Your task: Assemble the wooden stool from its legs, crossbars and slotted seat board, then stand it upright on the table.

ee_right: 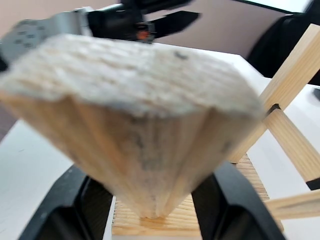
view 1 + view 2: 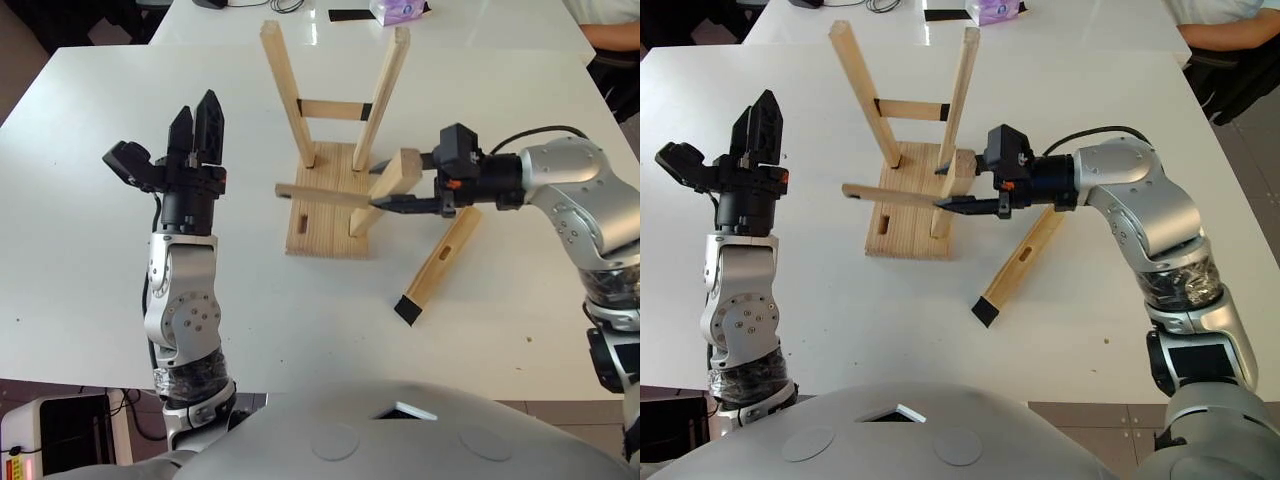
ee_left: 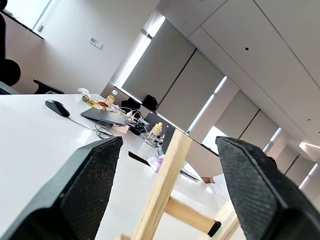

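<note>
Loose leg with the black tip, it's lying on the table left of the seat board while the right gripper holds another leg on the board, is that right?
Not quite: the loose leg lies on the table to the right of the seat board, as the left eye view shows. The right gripper does hold another leg on the board.

Twin head cameras look forward and down across the white bench (image 2: 80, 250), their offset views sharing both arms and the half-built stool (image 2: 330, 160) near the far edge. The left wrist camera, up off the bench, faces outward between its own spread fingers (image 3: 90, 190), past a standing leg (image 3: 165, 185) to the ceiling. The right wrist camera sits hard against a held leg (image 1: 135, 125), seat board (image 1: 247, 170) beyond.
</note>
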Action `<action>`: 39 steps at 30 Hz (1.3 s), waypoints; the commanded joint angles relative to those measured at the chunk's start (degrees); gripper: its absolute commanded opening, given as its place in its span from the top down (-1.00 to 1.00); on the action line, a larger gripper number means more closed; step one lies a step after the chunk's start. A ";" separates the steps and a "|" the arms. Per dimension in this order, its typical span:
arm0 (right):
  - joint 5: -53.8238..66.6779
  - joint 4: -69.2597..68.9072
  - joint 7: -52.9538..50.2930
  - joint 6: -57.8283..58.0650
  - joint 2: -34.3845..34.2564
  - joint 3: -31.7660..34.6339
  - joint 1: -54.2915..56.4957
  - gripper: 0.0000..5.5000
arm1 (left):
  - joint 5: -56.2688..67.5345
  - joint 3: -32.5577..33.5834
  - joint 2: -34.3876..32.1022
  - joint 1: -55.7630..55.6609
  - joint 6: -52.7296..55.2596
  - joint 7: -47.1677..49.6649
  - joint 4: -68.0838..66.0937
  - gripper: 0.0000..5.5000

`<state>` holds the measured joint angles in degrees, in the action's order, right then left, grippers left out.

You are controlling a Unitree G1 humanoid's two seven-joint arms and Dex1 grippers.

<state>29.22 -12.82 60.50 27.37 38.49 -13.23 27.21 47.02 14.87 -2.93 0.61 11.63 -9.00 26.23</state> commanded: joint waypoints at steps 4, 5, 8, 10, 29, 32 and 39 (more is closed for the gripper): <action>0.31 1.77 1.51 -2.56 -0.63 3.45 -2.30 0.07 | 0.82 1.02 -2.45 -3.26 1.03 -1.39 -2.76 -0.26; 0.45 1.89 2.04 -2.77 -0.78 3.69 -1.81 0.00 | 0.82 1.04 -2.59 -3.61 1.12 -1.54 -3.07 -0.26; 1.46 2.41 3.46 -2.87 -1.05 5.08 0.63 -0.17 | 1.17 1.45 -2.92 -4.52 1.25 -1.69 -3.62 -0.26; 2.33 2.52 3.40 -1.94 -0.51 7.12 1.99 -0.26 | 1.34 1.85 -3.14 -4.98 1.31 -1.69 -3.92 -0.26; -11.81 -13.51 5.30 -5.33 11.97 0.44 -22.93 -0.32 | 8.34 10.36 -3.69 -4.01 1.82 4.89 -2.97 -0.26; -15.45 -13.13 6.31 -7.13 12.61 -3.39 -23.06 -0.32 | 7.71 9.62 -4.01 -3.26 2.50 4.67 -3.05 -0.26; -24.87 -7.31 9.31 -18.01 16.25 -7.66 -24.65 -0.32 | 6.49 8.25 -2.94 -3.37 1.78 4.62 -3.55 -0.26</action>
<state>5.51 -21.44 68.93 11.72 53.00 -21.33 2.81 54.13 23.49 -6.26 -3.01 13.47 -4.83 22.74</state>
